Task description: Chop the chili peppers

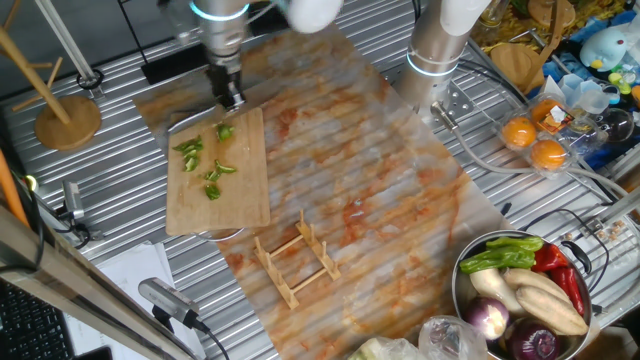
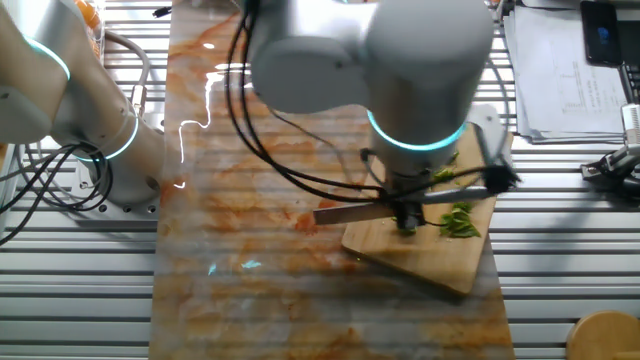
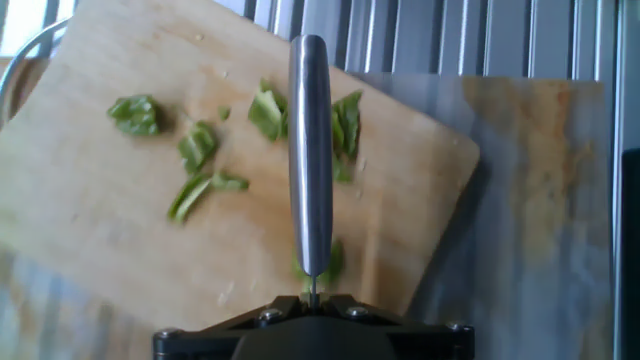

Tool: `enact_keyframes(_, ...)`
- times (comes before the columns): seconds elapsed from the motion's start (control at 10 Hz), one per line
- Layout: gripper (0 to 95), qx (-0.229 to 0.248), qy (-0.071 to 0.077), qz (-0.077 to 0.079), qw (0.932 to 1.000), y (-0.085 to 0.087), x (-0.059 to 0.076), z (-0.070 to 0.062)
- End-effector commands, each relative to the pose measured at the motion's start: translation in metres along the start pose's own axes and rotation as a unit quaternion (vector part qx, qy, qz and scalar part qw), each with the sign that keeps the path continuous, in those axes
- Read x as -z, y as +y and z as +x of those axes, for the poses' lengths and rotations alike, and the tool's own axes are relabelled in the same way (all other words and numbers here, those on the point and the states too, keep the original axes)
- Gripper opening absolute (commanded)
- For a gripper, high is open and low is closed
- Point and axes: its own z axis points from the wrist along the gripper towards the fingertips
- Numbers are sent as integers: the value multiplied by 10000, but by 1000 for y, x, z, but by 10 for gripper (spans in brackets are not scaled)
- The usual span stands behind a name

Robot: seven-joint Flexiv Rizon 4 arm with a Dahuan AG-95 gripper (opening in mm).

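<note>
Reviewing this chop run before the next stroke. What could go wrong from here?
1. The board lies skewed and sits partly on a metal rim; a downstroke might rock it.
2. Chili pieces are scattered, so one stroke of the knife would likely miss most.
3. One piece lies near the board's edge under the blade and may get knocked off.

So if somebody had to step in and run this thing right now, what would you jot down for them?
End effector: shut on the knife, blade held over the cutting board.
Chili peppers: already cut into several green chunks, scattered across the board; one piece lies under the blade near the board's edge.
Done: the pepper is no longer whole.
Left: some chunks look long and uneven, so probably a few more cuts, then put the knife down. The wooden rack on the mat stands empty.
</note>
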Motion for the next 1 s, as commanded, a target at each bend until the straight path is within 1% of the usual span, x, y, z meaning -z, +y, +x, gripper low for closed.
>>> enact_keyframes(0.1,0,-102,248,-53,9996,0,6,-8)
enact_keyframes(0.2,0,-130,247,-100,9996,1,5,-6)
enact_keyframes(0.4,0,-130,207,-129,9996,2,5,2)
enact_keyframes(0.5,0,-136,209,-115,9996,1,3,4)
enact_keyframes(0.7,0,-164,197,-128,9996,0,-1,5)
enact_keyframes(1.0,0,-157,181,-189,9995,0,-6,4)
